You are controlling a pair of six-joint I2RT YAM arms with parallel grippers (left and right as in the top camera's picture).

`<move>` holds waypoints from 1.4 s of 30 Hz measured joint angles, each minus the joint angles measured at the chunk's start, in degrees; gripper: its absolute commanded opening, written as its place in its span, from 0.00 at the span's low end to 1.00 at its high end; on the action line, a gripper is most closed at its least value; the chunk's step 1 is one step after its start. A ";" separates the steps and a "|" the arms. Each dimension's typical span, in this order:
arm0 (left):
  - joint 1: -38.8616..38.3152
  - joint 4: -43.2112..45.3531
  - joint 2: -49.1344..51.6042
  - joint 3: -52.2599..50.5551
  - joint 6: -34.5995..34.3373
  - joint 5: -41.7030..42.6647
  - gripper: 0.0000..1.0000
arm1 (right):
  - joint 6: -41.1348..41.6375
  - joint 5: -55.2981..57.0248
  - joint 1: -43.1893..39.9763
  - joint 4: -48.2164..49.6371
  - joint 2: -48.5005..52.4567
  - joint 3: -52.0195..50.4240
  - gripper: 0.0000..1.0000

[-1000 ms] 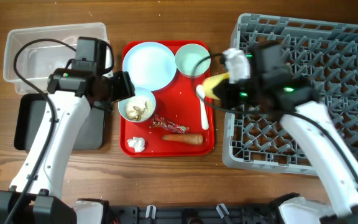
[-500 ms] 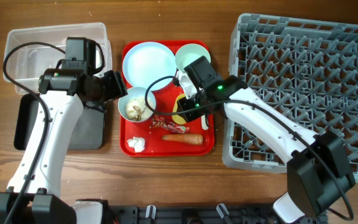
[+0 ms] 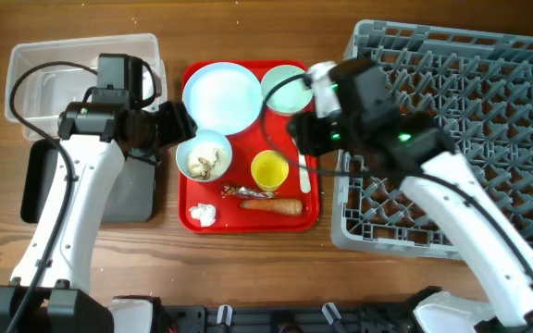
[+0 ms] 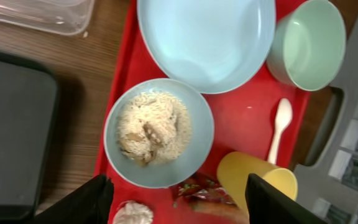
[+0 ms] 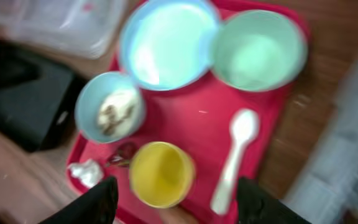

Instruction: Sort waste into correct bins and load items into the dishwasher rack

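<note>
While both arms are hanging over the red tray (image 3: pixel 248 139), you are looking at the tissue (image 3: pixel 202 214), carrot (image 3: pixel 273 206) and wrapper (image 3: pixel 244 192) lying along its near edge. Yellow cup (image 3: pixel 269 170) is standing upright between the small bowl (image 3: pixel 203 157) holding scraps (image 4: pixel 148 127) and the spoon (image 4: pixel 279 127). Plate (image 3: pixel 221 95) and green bowl (image 3: pixel 280 88) are sitting farthest back. Left gripper (image 4: pixel 176 193) is gaping, empty, over the small bowl. Right gripper (image 5: pixel 176 186) is spread wide, empty, above the tray.
</note>
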 measured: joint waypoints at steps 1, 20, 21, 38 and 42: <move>-0.50 0.79 0.00 0.00 0.00 0.48 0.73 | 1.16 1.07 -2.40 -1.33 -0.68 0.02 0.63; -23.82 4.85 14.80 0.00 0.11 1.51 0.60 | 4.85 4.39 -19.78 -10.21 -0.81 0.04 0.72; -24.24 4.87 15.65 0.00 0.11 1.25 0.53 | 4.85 4.39 -19.78 -10.45 -0.81 0.04 0.72; -17.44 6.12 15.89 2.93 0.17 3.39 0.04 | 4.42 4.39 -19.78 -10.91 -0.81 0.04 0.74; -6.45 10.47 10.27 5.64 0.20 19.76 0.04 | 4.09 1.70 -19.78 -7.17 -0.63 0.04 0.73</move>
